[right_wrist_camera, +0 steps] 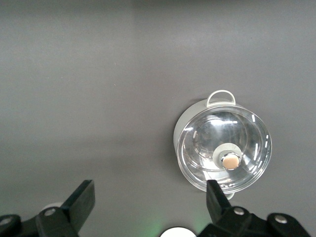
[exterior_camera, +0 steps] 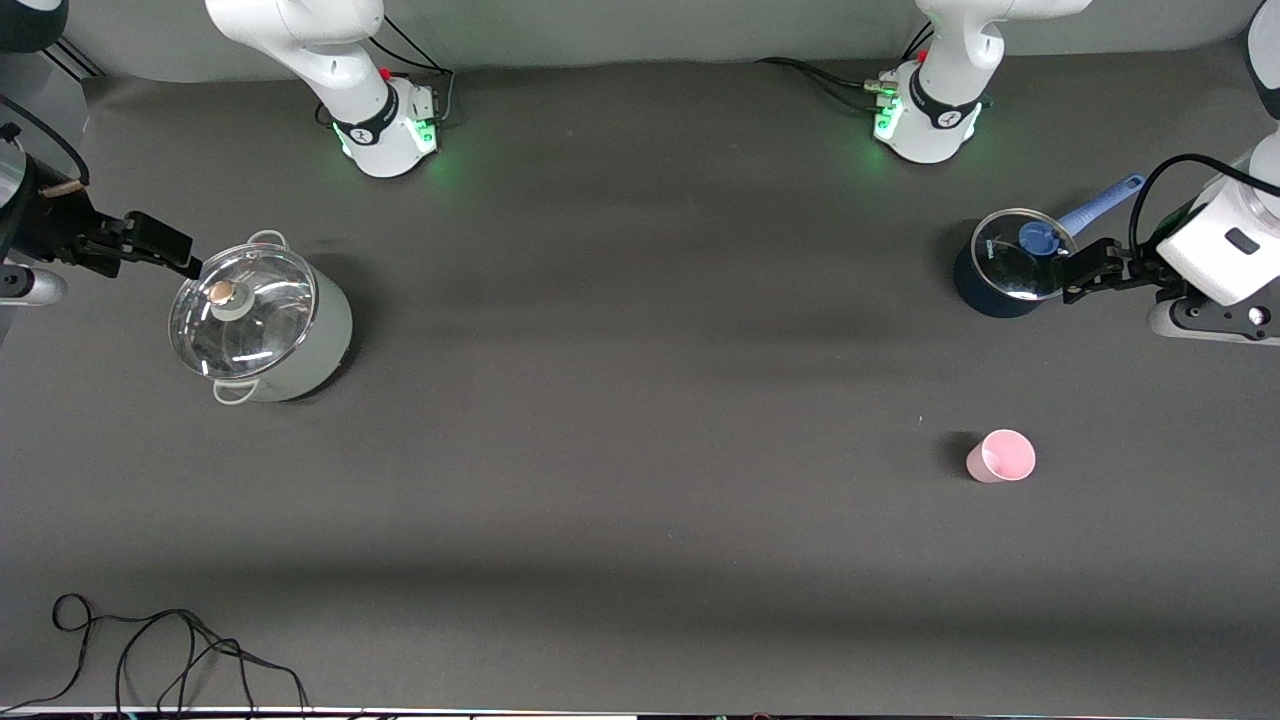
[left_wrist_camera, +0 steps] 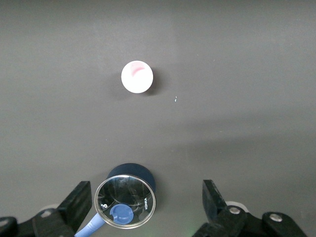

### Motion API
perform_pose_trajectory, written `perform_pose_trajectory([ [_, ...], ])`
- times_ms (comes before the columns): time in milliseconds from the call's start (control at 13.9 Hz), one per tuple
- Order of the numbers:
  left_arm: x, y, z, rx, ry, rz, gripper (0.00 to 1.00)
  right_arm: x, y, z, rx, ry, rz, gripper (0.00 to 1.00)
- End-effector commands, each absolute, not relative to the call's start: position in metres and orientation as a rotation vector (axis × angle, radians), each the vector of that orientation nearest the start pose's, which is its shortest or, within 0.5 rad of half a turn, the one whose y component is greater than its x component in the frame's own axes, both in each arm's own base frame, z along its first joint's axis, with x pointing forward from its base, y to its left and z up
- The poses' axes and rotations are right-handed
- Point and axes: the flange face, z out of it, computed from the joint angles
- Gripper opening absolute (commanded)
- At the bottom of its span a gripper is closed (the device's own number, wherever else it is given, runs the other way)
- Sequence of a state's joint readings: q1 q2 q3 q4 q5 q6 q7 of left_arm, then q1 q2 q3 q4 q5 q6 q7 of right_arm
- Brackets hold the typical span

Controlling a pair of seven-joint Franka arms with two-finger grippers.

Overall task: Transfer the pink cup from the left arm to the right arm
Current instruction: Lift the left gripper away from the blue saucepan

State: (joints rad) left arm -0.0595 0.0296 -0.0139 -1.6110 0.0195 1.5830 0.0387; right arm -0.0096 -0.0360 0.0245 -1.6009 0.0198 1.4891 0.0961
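Pink cup (exterior_camera: 1001,456) upright on table (exterior_camera: 640,450)

One pink cup (exterior_camera: 1001,457) — two lidded pots (exterior_camera: 258,325).

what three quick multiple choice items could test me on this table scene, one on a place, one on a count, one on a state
1. Where does the pink cup stand?
A. inside the white pot
B. on the table, nearer the front camera than the dark pan
C. in a gripper

2. How many lidded pots are on the table?
A. one
B. two
C. four

3. How are the left gripper and the right gripper?
A. both open and empty
B. both shut on the cup
C. one holds a lid

Key: 1 B, the cup sits alone on bare table, lower in the front view than the dark pan. 2 B, the white pot and the dark pan each carry a glass lid. 3 A, both wrist views show spread fingers with nothing between.
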Motion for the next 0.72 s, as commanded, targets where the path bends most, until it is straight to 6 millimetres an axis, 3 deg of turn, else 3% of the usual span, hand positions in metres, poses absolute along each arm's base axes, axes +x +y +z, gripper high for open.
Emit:
perform_pose_trajectory([
  [0,0.563,-0.042,0.597,-3.109,0.204,0.066,1.0,0.541,0.013,0.618,-3.131,0.131,0.152,1.0],
  [287,0.567,-0.04,0.608,-3.108,0.258,0.031,1.0,0.541,0.013,0.618,-3.131,0.129,0.152,1.0],
  [430,0.574,-0.033,0.608,-3.084,0.491,0.017,1.0,0.541,0.014,0.617,-3.132,0.127,0.157,1.0],
  [645,0.594,-0.002,0.605,-3.075,0.775,-0.05,1.0,0.542,0.014,0.617,-3.132,0.127,0.157,1.0],
])
